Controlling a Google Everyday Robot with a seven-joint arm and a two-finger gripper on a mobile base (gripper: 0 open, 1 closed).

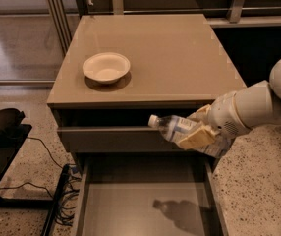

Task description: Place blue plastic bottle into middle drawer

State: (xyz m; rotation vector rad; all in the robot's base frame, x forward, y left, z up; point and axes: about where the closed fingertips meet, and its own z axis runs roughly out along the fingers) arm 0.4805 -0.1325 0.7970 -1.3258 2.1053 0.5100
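The blue plastic bottle (175,128) is clear with a blue-and-white label and a white cap, held on its side with the cap pointing left. My gripper (199,132) is shut on the bottle, its tan fingers (195,137) wrapped round the body, in front of the cabinet's closed upper drawer front. The middle drawer (130,210) is pulled open below, wide and grey-brown with a flat floor. The bottle hangs above the drawer's right half, and its shadow lies on the drawer floor. The white arm reaches in from the right.
A white bowl (106,68) sits on the tan cabinet top (180,48) at the left. A black stand (3,132) and cables (57,200) are on the speckled floor at the left. Metal frame legs stand behind the cabinet.
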